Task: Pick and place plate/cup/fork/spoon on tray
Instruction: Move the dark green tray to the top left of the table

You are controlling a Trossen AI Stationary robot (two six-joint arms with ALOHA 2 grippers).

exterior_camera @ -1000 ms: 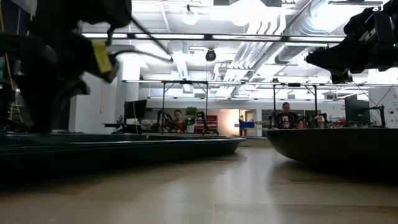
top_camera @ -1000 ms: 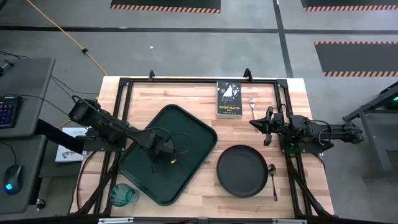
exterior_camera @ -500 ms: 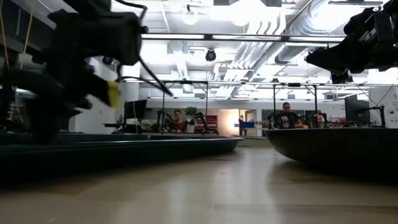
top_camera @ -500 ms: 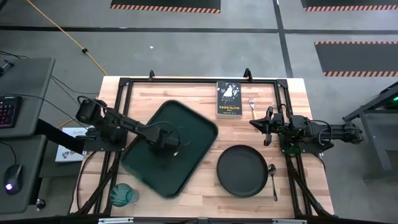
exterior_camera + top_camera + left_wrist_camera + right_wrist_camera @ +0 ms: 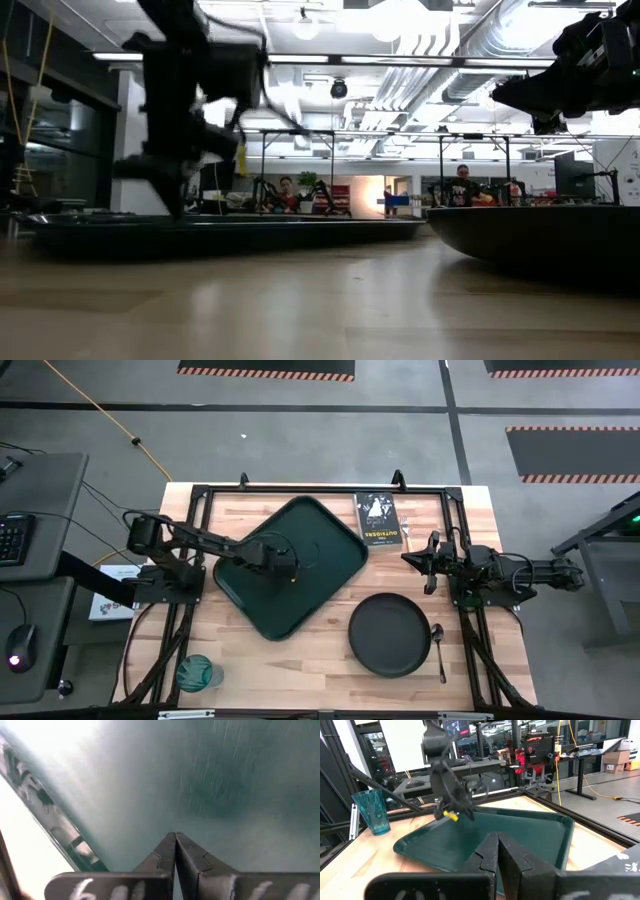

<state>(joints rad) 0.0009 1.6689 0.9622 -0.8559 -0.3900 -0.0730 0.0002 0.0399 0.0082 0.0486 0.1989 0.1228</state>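
1. Tray (image 5: 300,575) sits on the table, its corner touching the book (image 5: 380,520).
2. My left gripper (image 5: 290,572), fingers pinched shut, presses on the tray.
3. My right gripper (image 5: 408,558), shut and empty, waits beside the tray.

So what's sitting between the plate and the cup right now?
Only bare wooden tabletop, seen in the high view. The plate and cup sit apart, and the tray lies farther back.

Tray (image 5: 300,595) fills the table's (image 5: 330,660) centre and reaches toward the far edge, with the left gripper (image 5: 290,570) low over it; book (image 5: 380,520) lies against the tray's far-right corner; plate (image 5: 388,633) and spoon (image 5: 440,650) occupy the near-right; cup (image 5: 198,672) stands at the near-left corner; bare wood runs along the near edge between cup and plate.
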